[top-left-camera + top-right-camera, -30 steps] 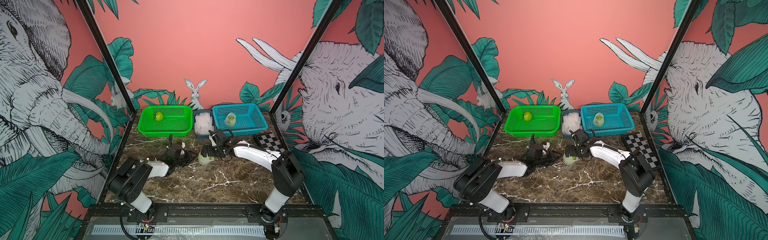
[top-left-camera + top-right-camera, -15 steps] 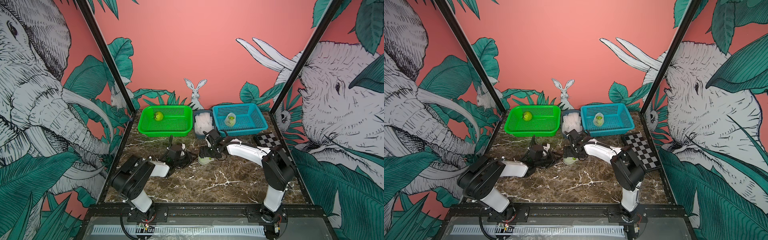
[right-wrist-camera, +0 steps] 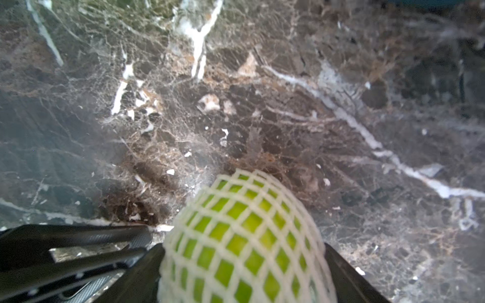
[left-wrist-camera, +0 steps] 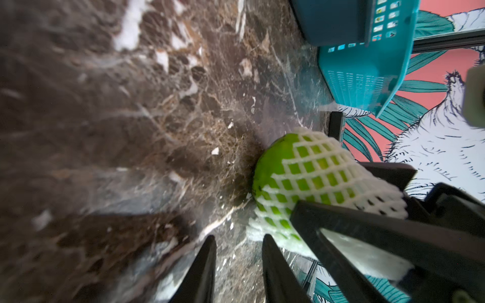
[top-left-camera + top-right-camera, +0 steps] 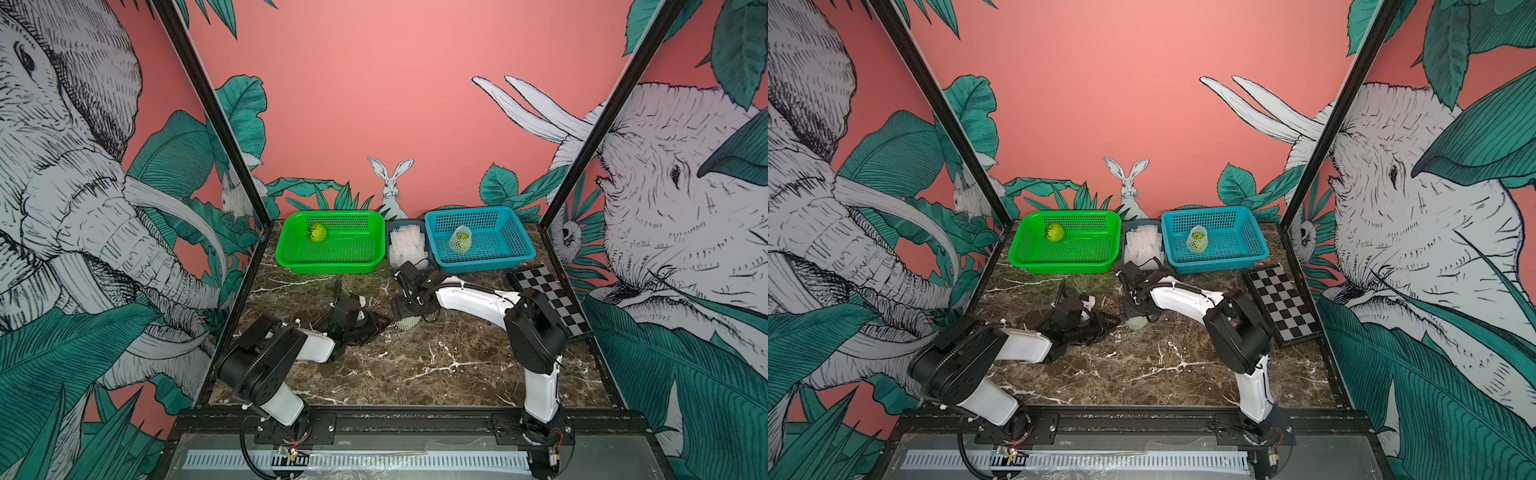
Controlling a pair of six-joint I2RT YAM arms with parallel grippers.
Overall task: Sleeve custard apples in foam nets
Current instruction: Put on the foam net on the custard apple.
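A custard apple in a white foam net (image 5: 405,323) (image 5: 1136,323) lies on the marble table mid-front. My right gripper (image 3: 241,249) (image 5: 409,316) is shut on it, a finger against each side of the net (image 3: 244,236). My left gripper (image 4: 237,237) (image 5: 374,324) lies low just left of it, open with a narrow gap and only table between its fingers; the netted fruit (image 4: 315,178) sits beside its tips. A bare custard apple (image 5: 317,232) rests in the green basket (image 5: 328,266). Another netted one (image 5: 460,240) sits in the blue basket (image 5: 486,264). Spare foam nets (image 5: 407,243) fill a small grey bin between the baskets.
A black-and-white checkerboard (image 5: 548,299) lies at the table's right edge. The baskets line the back wall. Black frame posts stand at both back corners, and a black rail runs along the front edge.
My right arm's elbow has swung left and its jaws have narrowed onto the netted fruit, which has barely shifted. The left gripper stays where it was.
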